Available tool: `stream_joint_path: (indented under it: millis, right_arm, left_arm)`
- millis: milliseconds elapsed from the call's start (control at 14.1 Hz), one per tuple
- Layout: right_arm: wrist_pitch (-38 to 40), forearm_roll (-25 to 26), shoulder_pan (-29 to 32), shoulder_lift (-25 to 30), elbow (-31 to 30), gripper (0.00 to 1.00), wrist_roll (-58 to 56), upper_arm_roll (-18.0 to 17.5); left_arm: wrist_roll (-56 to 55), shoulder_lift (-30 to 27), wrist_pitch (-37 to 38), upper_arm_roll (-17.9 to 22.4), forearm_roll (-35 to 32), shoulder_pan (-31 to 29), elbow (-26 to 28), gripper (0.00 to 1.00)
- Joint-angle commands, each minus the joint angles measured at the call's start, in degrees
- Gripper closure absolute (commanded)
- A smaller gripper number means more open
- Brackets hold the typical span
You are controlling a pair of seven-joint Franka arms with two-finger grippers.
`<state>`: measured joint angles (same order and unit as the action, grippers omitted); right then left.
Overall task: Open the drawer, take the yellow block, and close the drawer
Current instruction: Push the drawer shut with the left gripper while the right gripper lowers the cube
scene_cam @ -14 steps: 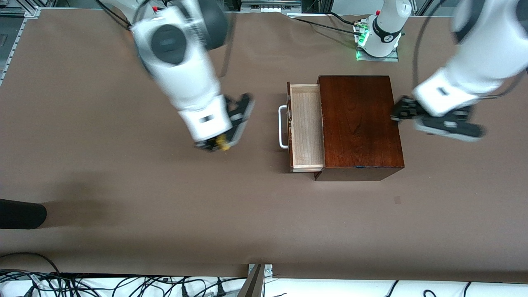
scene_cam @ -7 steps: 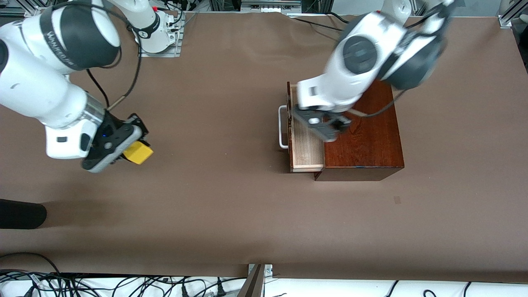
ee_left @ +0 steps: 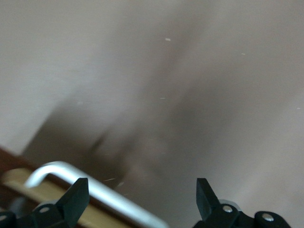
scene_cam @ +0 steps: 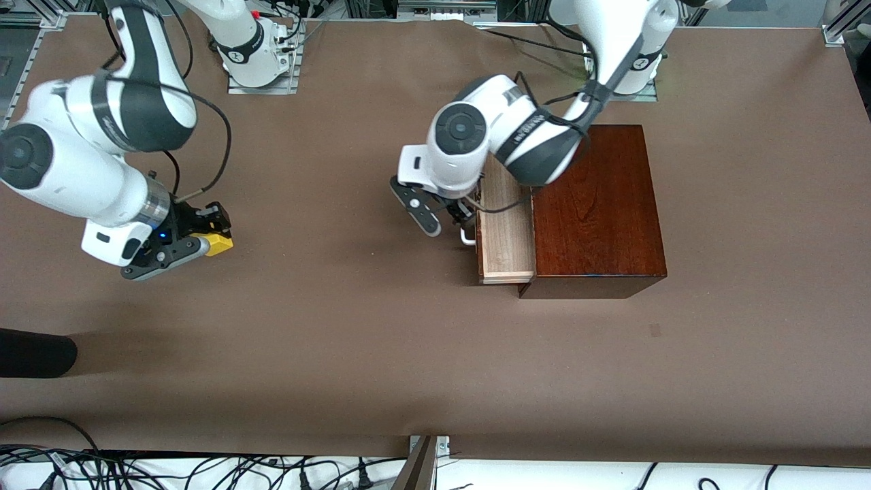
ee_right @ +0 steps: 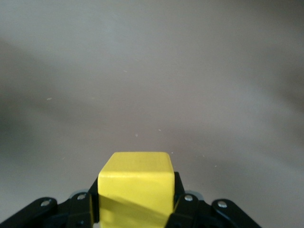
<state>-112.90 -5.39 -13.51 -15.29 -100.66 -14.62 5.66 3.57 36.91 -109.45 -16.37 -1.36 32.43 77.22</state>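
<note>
The dark reddish-brown box (scene_cam: 595, 204) stands toward the left arm's end of the table. Its drawer (scene_cam: 507, 235) is pulled out and shows a bare pale wood inside. My left gripper (scene_cam: 450, 219) is open in front of the drawer at the white handle (scene_cam: 467, 238). In the left wrist view the handle (ee_left: 95, 190) crosses between the spread fingertips (ee_left: 76, 197) of the left gripper (ee_left: 141, 199). My right gripper (scene_cam: 194, 239) is shut on the yellow block (scene_cam: 218, 243), high over the cloth toward the right arm's end. In the right wrist view the right gripper (ee_right: 136, 202) clamps the block (ee_right: 135, 183) on both sides.
Brown cloth (scene_cam: 381, 327) covers the table. A black object (scene_cam: 34, 352) lies at the cloth's edge at the right arm's end, nearer the front camera. Cables (scene_cam: 204, 469) run along the near edge. A small mark (scene_cam: 654, 330) is on the cloth nearer the front camera than the box.
My left arm swung from beside the box, across it, down to the drawer handle. My right arm carried the yellow block away from the drawer toward its end of the table and lowered it.
</note>
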Motion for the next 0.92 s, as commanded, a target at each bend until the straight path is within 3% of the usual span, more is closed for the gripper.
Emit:
stream_joint_path:
  millis: [0,213,427,569,854]
  right_arm:
    - [-8.8,1.0,-0.2,2.9,-10.67,1.0,5.37,0.31]
    - [-19.16,1.0,-0.2,2.55,-18.76,1.0,6.62,0.31]
    - [-27.97,0.91,-0.2,0.71,-23.95,1.0,8.9,0.23]
    - [-31.66,0.82,-0.2,-0.7,-25.72,1.0,10.05,0.23]
    - [-35.19,0.82,-0.2,-3.6,-26.52,1.0,11.81,0.23]
  left_arm:
    - [-8.02,2.19,0.29,1.25,1.0,4.82,-2.51,0.0]
    - [-9.12,2.56,-0.86,2.21,-0.12,7.03,-3.83,0.0]
    - [8.68,3.87,-1.21,2.39,-4.53,5.19,-3.66,0.0]
    - [12.94,5.27,-4.0,2.39,-5.92,5.1,-3.22,0.0]
    - [29.79,5.9,-6.57,2.39,-6.72,2.12,-1.12,0.0]
